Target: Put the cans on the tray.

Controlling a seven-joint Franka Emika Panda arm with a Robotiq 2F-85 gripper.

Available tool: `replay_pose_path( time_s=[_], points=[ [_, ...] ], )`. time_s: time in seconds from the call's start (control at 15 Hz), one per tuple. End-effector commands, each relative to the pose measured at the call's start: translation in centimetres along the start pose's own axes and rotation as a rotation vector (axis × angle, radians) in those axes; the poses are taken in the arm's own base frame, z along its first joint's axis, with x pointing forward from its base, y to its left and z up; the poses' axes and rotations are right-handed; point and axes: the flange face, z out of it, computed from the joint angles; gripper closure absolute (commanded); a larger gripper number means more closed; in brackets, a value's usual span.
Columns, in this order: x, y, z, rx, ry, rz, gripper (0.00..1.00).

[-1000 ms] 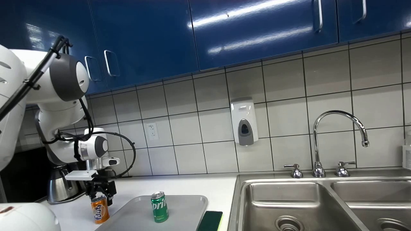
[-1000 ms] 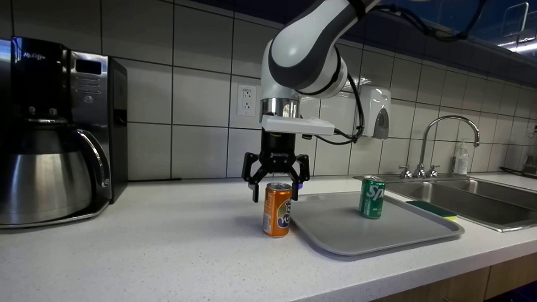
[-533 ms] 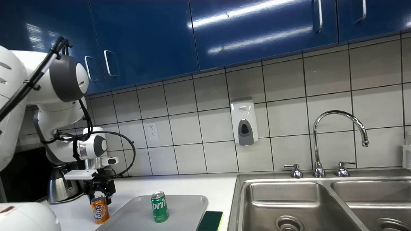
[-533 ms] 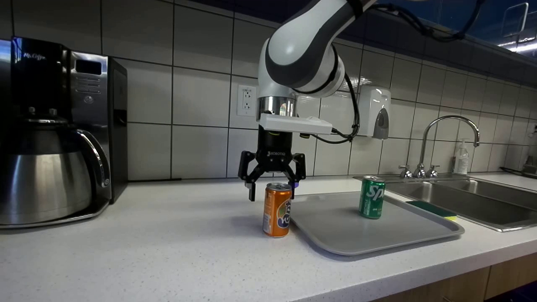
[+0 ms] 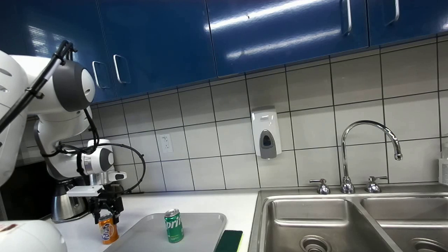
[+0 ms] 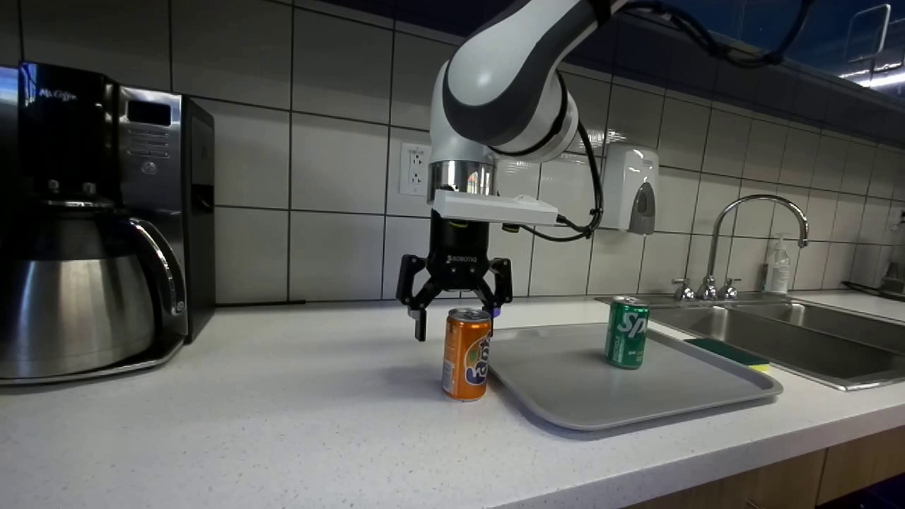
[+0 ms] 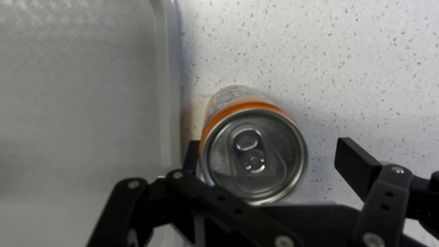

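Note:
The orange can stands upright on the counter just beside the tray's rim. It also shows in an exterior view and, silvery top up, in the wrist view. The green can stands upright on the grey tray; it shows in an exterior view too. My gripper points down with its jaws open around the top of the orange can. In the wrist view, one finger is against or very near the can's tray side; the opposite finger stands clear of it.
A dark-green sponge pad lies between the tray and the steel sink. A coffee maker with a steel carafe stands on the counter at the far side from the sink. A tiled wall runs behind.
My gripper has moved slightly away from the tray, toward the coffee maker, staying open. The orange can has shifted and turned very slightly. The green can and tray have not moved.

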Motion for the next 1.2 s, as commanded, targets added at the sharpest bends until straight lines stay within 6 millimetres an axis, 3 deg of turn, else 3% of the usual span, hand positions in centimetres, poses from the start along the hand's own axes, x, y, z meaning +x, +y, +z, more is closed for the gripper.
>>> replay_pose_path(
  time_s=[0.0, 1.13],
  points=[
    [-0.4, -0.2, -1.1, -0.008, -0.021, -0.017, 0.00],
    [-1.6, 0.3, -1.2, -0.034, -0.062, 0.000, 0.00]
  ],
)
